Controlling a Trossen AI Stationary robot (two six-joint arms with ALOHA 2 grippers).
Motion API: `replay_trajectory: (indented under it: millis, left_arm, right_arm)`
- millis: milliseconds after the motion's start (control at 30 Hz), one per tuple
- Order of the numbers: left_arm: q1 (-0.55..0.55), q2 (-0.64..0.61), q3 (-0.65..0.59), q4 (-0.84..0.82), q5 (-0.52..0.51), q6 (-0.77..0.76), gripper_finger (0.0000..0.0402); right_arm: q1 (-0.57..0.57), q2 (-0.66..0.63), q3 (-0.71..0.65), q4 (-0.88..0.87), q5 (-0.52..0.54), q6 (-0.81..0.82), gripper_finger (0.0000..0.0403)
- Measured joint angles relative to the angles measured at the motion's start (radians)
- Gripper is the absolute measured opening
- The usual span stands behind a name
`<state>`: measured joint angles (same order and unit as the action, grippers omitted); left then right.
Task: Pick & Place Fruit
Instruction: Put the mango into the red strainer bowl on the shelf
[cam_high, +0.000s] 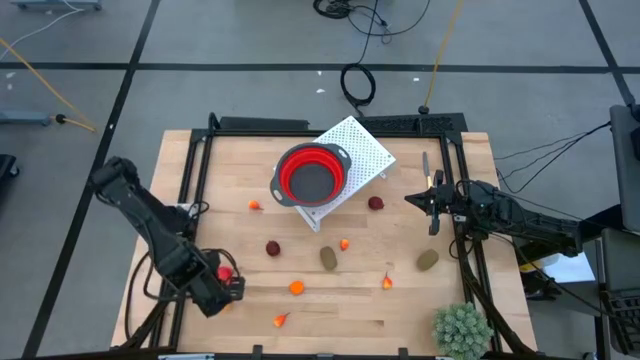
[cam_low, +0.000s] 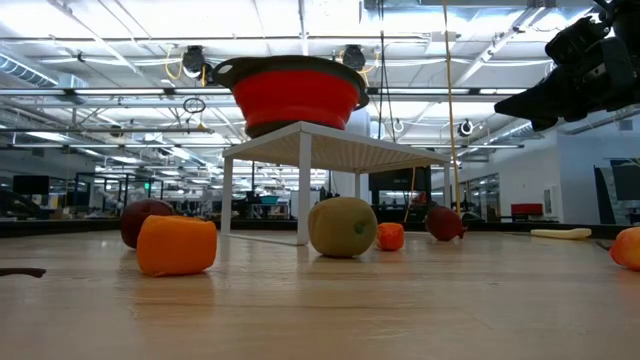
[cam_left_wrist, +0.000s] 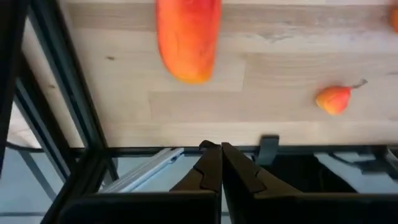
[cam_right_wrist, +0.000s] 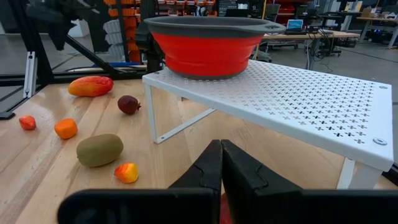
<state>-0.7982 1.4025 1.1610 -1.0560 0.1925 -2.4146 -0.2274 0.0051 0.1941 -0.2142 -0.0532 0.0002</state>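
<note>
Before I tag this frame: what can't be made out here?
- Bowl contents: high view shows only a grey inside; low and right wrist views are blocked by its wall.
- Long red-orange fruit: cut off by the left wrist picture's edge; in the high view the left hand partly covers it.
- Right hand: in the low view only a dark silhouette.
</note>
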Motion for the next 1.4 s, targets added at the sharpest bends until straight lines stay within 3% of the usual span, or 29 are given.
replay_trajectory:
  millis: [333, 467, 700, 933, 1033, 1200, 1400]
  left_arm:
    - [-0.012, 0.019, 0.000, 0.019, -0.080, 0.051, 0.0007]
    - [-0.012, 0.019, 0.000, 0.019, -0.097, 0.053, 0.0027]
    - [-0.012, 0.019, 0.000, 0.002, -0.108, 0.052, 0.0120]
    - [-0.012, 0.019, 0.000, 0.005, -0.259, 0.127, 0.0248]
    - [-0.012, 0.019, 0.000, 0.013, -0.278, 0.194, 0.0286]
    - [-0.013, 0.019, 0.000, 0.009, -0.268, 0.260, 0.0322]
    - [-0.012, 0.019, 0.000, 0.008, -0.267, 0.263, 0.0327]
  right_arm:
    - [0.000, 0.000, 0.000, 0.000, 0.000, 0.000, 0.0000]
    - [0.000, 0.000, 0.000, 0.000, 0.000, 0.000, 0.0000]
    - [0.000, 0.000, 0.000, 0.000, 0.000, 0.000, 0.0000]
    - [0.000, 0.000, 0.000, 0.000, 0.000, 0.000, 0.0000]
    - [0.000, 0.000, 0.000, 0.000, 0.000, 0.000, 0.0000]
    - [0.000, 0.000, 0.000, 0.000, 0.000, 0.000, 0.0000]
    - [0.000, 0.000, 0.000, 0.000, 0.000, 0.000, 0.0000]
